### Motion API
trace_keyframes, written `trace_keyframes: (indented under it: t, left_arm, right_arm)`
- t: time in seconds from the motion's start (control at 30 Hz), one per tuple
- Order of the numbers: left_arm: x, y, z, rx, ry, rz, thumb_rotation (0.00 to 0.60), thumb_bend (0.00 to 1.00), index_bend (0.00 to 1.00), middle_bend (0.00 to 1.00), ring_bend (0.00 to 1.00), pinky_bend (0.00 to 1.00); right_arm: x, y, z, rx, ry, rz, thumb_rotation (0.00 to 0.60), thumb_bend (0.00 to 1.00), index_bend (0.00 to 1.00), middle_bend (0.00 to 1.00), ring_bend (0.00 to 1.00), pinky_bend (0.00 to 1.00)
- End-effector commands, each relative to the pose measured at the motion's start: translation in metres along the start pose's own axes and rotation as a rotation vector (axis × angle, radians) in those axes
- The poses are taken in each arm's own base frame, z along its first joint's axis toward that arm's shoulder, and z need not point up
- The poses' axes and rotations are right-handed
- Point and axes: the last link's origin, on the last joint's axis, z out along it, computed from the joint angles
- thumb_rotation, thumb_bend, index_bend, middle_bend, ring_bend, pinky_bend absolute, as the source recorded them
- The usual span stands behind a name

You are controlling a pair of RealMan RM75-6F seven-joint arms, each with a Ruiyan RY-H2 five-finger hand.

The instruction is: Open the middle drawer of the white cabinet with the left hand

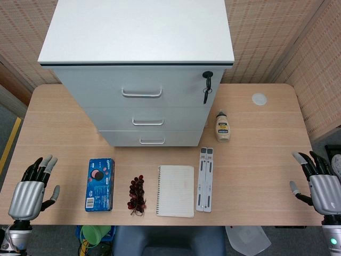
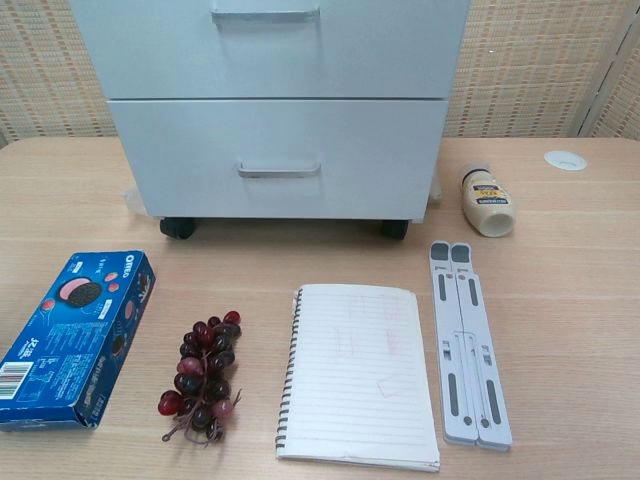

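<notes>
The left hand (image 1: 31,191) is held above the table's (image 1: 256,176) near left edge, fingers spread and holding nothing, well apart from the cabinet (image 1: 138,64). Just right of it lies a blue Oreo box (image 1: 99,184), its name readable in the chest view, long side running away from the robot. Next comes a bunch of dark red grapes (image 1: 137,195), then a spiral notebook (image 1: 176,190) with lined pages and faint red marks, then a folded grey stand (image 1: 206,179) lying lengthwise.

The white cabinet stands at the back of the table, centre-left, on dark casters. All three drawers are closed. The middle drawer (image 1: 146,118) sits between the top and bottom ones, with a metal handle (image 1: 147,122) at its centre; nothing lies directly before it but bare table. A black key (image 1: 207,80) hangs from the lock at the top drawer's right.

Right of the cabinet a small bottle (image 1: 222,127) lies on its side, label too small to read. Further back is a round white cap (image 1: 259,98). The right hand (image 1: 318,184) is held above the near right edge, fingers apart, empty.
</notes>
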Motion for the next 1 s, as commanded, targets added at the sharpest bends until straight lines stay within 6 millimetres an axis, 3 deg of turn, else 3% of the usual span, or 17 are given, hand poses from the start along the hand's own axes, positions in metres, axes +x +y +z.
trace_keyframes:
  t: [0.03,0.57,0.67,0.8,0.9,1.0]
  left_arm:
    - [0.000,0.001,0.001,-0.002,0.001,0.000,0.600,0.43,0.07,0.04,0.04,0.13]
    - [0.001,0.006,0.005,-0.044,-0.007,-0.004,0.600,0.43,0.07,0.04,0.05,0.13]
    - [0.003,0.009,0.008,-0.081,0.000,-0.002,0.600,0.43,0.07,0.04,0.07,0.18]
    - [0.009,0.018,0.016,-0.154,0.034,-0.031,0.600,0.43,0.09,0.14,0.25,0.50]
    - [0.016,0.030,0.023,-0.226,0.060,-0.096,0.600,0.43,0.13,0.38,0.48,0.75]
    - [0.023,0.043,0.033,-0.299,0.056,-0.156,0.600,0.43,0.19,0.58,0.67,0.93]
  right_arm:
    - [0.000,0.001,0.000,-0.002,-0.002,-0.001,0.600,0.33,0.10,0.14,0.01,0.08]
    - [0.001,0.002,-0.003,-0.007,0.011,0.000,0.600,0.33,0.10,0.14,0.01,0.08]
    - [0.002,0.001,-0.002,-0.003,0.014,0.000,0.600,0.33,0.10,0.14,0.01,0.08]
    - [0.002,-0.001,-0.001,0.009,0.012,-0.002,0.600,0.33,0.10,0.14,0.01,0.08]
    - [0.002,-0.005,0.002,0.021,0.008,-0.001,0.600,0.33,0.10,0.14,0.01,0.08]
    - [0.000,-0.008,0.004,0.034,0.003,0.000,0.600,0.33,0.10,0.14,0.01,0.08]
